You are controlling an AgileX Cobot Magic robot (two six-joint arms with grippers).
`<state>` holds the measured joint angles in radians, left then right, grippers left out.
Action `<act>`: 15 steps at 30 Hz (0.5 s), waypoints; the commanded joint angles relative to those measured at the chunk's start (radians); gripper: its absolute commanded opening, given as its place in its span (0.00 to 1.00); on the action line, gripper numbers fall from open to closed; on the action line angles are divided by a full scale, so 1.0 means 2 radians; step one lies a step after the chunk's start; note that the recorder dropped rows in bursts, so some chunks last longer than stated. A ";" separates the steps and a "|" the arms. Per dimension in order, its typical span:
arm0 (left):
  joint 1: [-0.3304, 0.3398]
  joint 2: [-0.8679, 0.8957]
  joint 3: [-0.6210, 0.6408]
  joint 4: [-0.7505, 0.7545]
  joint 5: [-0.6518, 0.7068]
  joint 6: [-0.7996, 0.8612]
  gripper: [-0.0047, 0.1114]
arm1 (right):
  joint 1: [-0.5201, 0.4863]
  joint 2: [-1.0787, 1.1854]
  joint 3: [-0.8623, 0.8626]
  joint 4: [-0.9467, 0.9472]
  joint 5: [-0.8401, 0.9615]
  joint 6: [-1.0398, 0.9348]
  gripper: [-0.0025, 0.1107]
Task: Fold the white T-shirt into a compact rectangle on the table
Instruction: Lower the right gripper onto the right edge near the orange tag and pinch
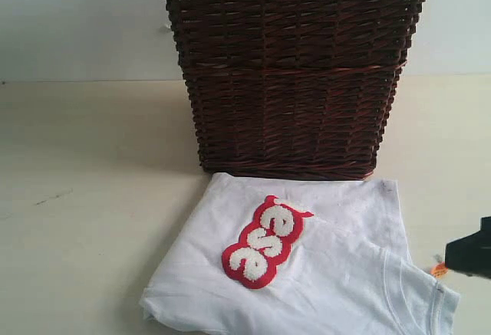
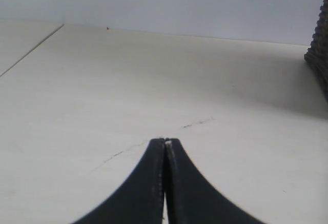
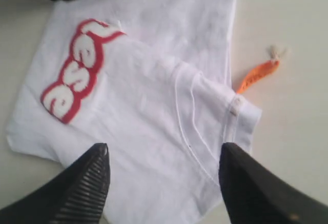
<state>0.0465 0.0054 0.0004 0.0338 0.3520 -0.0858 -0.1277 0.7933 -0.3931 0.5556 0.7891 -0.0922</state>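
While the white T-shirt (image 1: 330, 274) lies partly folded on the bench (image 1: 92, 197) just in front of the wicker basket (image 1: 291, 82), its red-outlined lettering (image 1: 267, 241) facing up, the right tool (image 3: 164, 149) hangs above the shirt's side away from the basket, fingers spread wide with nothing between them. The orange tag (image 3: 259, 75) sticks out onto the bench from the shirt's edge. The left tool (image 2: 165, 147) sits off to the basket's side above the bench, its fingers pressed together on nothing.

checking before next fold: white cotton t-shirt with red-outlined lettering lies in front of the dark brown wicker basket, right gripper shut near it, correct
No: the right gripper is open near the white cotton T-shirt, as the right wrist view shows. The rest is right.
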 commanded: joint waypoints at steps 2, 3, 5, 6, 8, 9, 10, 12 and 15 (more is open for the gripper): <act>0.001 -0.003 0.000 0.000 0.000 0.002 0.04 | -0.003 0.081 0.014 0.078 -0.069 -0.071 0.56; 0.001 -0.003 0.000 0.000 0.000 0.002 0.04 | -0.003 0.093 0.018 0.093 -0.081 -0.085 0.56; 0.001 -0.003 0.000 0.000 0.000 0.002 0.04 | -0.003 0.126 0.026 0.096 -0.110 -0.102 0.56; 0.001 -0.003 0.000 0.000 0.000 0.002 0.04 | -0.003 0.139 0.031 0.094 -0.124 -0.106 0.56; 0.001 -0.003 0.000 0.000 0.000 0.002 0.04 | -0.003 0.170 0.046 0.092 -0.162 -0.112 0.56; 0.001 -0.003 0.000 0.000 0.000 0.002 0.04 | -0.003 0.183 0.052 0.091 -0.182 -0.115 0.56; 0.001 -0.003 0.000 0.000 0.000 0.002 0.04 | -0.003 0.198 0.057 0.091 -0.198 -0.115 0.56; 0.001 -0.003 0.000 0.000 0.000 0.002 0.04 | -0.003 0.223 0.060 0.091 -0.209 -0.125 0.56; 0.001 -0.003 0.000 0.000 0.000 0.002 0.04 | -0.003 0.252 0.060 0.126 -0.195 -0.166 0.56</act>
<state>0.0465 0.0054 0.0004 0.0338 0.3581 -0.0858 -0.1277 1.2569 -0.2766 0.7562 0.4026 -0.3499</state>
